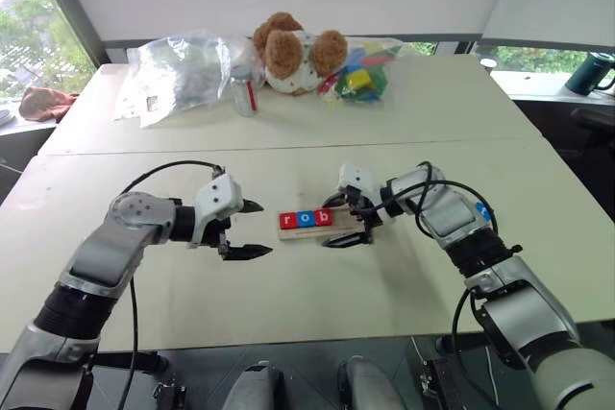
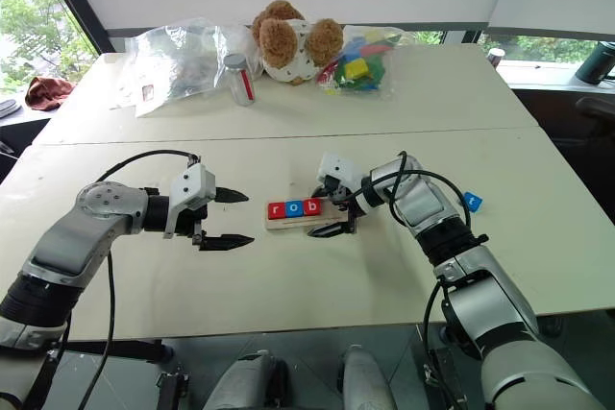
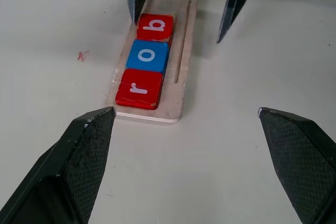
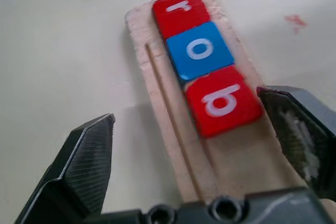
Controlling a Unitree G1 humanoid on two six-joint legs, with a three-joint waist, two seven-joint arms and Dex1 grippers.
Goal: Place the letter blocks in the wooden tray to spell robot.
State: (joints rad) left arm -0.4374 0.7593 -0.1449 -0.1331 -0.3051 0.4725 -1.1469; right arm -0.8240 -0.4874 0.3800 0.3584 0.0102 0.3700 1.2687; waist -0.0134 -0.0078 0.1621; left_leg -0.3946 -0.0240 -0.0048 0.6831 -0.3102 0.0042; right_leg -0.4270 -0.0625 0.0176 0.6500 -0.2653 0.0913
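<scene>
The wooden tray (image 1: 338, 223) lies at the table's middle. Three letter blocks sit in it in a row: red r (image 1: 287, 221), blue o (image 1: 305, 219), red b (image 1: 323, 217). My right gripper (image 1: 354, 223) is open, its fingers (image 4: 84, 161) straddling the tray's bare right end, beside the b (image 4: 223, 100). My left gripper (image 1: 252, 229) hangs open a short way left of the tray, pointing at it, with nothing between its fingers (image 3: 79, 156). A loose blue letter block (image 2: 471, 201) lies on the table past my right forearm.
At the table's far side stand a teddy bear (image 1: 293, 50), a clear plastic bag (image 1: 178, 69), a small bottle (image 1: 244, 91) and a bag of multicoloured toy blocks (image 1: 360, 74). A dark mug (image 1: 588, 72) is at the far right.
</scene>
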